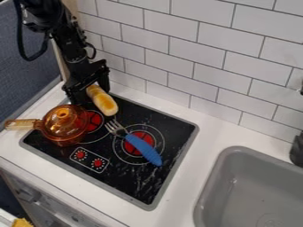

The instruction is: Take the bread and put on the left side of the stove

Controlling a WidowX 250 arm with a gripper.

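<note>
— Where did we have the bread (pixel 104 103)?
— At the stove's (pixel 151 179) far left, below the arm (pixel 72 49), its far end in among the jaws. How wide they stood, or whether they truly gripped it, we couldn't tell.
— What worried us?
— The pot (pixel 62 126), mostly. It sat just beside the bread, so a low swing toward us could have knocked its lid or pushed it over the edge, handle (pixel 22 124) first.
— And the fork (pixel 142 149)?
— Its tines lay near the bread's close end. A dragged loaf might have caught them and spun the fork round.
— We also judged an end hold risky: the free end could have dipped or twisted.
— Smooth crust, too, by the look of it: a rounded, golden-brown log with a paler tip, apt to roll if let go early.
— Onto slick black glass, streaked with pale marks.
— Beside a round, see-through amber pot, and a fork with a ridged blue handle and metal tines.
</note>
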